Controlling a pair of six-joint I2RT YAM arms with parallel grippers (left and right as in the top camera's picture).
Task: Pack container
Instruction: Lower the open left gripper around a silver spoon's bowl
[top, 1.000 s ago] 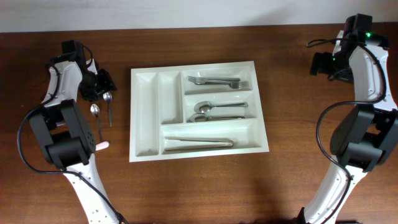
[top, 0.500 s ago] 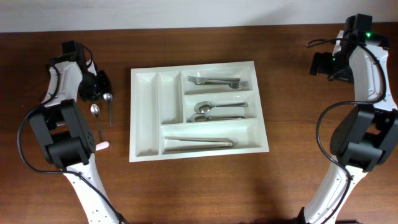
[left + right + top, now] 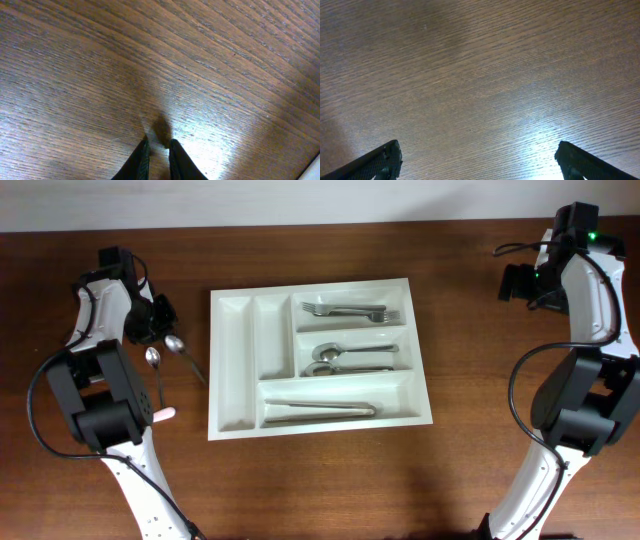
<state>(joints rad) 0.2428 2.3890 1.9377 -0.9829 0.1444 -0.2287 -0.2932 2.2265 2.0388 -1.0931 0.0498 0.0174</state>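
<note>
Filling the container are forks, spoons, knives; left claw nearly pressed together, right claw spread.

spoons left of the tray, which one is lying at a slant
The spoon nearer the tray: its handle angles down toward the tray, while the other spoon lies nearly straight.

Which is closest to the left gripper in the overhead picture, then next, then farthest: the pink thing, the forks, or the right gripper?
Starting from the left gripper:
1. the pink thing, on the table left of the tray.
2. the forks, in the tray's top compartment.
3. the right gripper, far right, beyond the tray.
</note>
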